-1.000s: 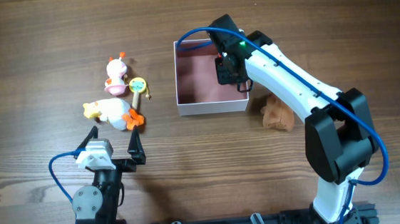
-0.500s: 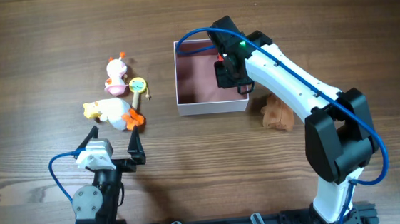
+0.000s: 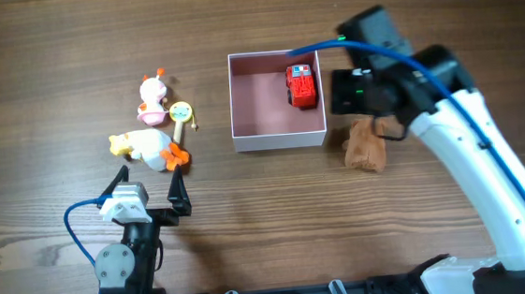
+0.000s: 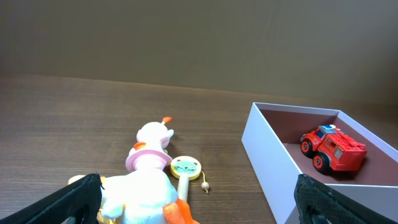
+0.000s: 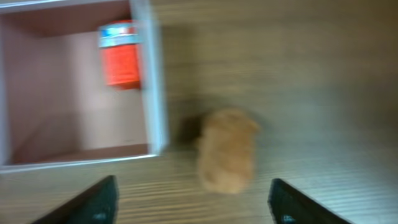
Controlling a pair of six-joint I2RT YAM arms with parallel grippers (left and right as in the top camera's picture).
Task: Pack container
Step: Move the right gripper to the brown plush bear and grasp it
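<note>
Pink-lined and thin-walled, the container (image 3: 279,142) sits mid-table holding a red toy truck (image 3: 303,86), probably light and flimsy, best pinched at a wall's rim; left gripper (image 3: 147,182) and right gripper (image 5: 193,202) gape empty.

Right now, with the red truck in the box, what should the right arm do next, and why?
Probably lower the right gripper onto the brown toy and close on it. The truck lies in the container, the gripper is open and empty, and the brown toy sits just outside the container's wall, almost under the gripper: the nearest thing not yet packed.
</note>
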